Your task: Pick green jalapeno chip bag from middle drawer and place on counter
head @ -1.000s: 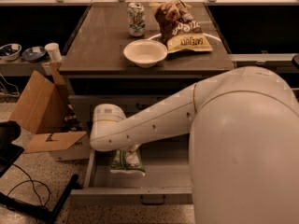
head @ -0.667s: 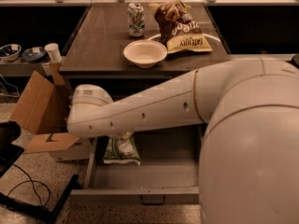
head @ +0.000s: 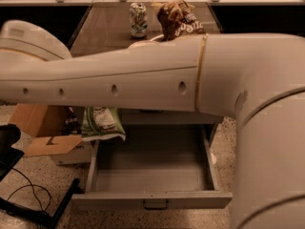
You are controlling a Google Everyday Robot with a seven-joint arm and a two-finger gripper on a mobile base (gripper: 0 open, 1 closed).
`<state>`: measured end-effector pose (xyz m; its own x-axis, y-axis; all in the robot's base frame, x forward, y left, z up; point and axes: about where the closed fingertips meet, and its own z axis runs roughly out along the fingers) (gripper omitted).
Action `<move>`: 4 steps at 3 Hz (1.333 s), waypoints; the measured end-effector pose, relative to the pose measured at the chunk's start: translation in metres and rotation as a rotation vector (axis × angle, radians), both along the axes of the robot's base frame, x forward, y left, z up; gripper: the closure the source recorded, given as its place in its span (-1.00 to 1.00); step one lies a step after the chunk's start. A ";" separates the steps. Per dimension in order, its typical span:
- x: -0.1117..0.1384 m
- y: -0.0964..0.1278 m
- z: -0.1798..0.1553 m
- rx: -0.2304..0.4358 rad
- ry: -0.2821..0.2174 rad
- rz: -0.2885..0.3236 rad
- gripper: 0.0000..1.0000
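The green jalapeno chip bag (head: 102, 123) hangs in the air just under my forearm (head: 124, 80), over the left wall of the open middle drawer (head: 152, 168). It is clear of the drawer's bare grey floor. My gripper is hidden behind the forearm, right above the bag's top, and holds the bag up. The drawer's dark handle (head: 156, 204) is at the front centre. The counter (head: 102, 27) lies beyond the arm, partly covered by it.
On the counter stand a drink can (head: 138, 19) and a larger brown and yellow chip bag (head: 180, 20); the rim of a white bowl (head: 141, 42) peeks over the arm. A cardboard box (head: 42, 128) and black cables (head: 28, 199) are on the floor at the left.
The arm has risen and swung across the view. The green bag has come up off the drawer floor and moved left, and now hangs above the drawer's left side.
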<state>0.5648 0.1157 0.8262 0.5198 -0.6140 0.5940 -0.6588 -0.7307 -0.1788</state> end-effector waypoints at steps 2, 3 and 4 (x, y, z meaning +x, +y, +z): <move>0.048 0.019 0.123 0.181 -0.108 0.026 1.00; 0.048 0.019 0.124 0.181 -0.108 0.026 1.00; 0.065 0.021 0.131 0.162 -0.115 0.071 1.00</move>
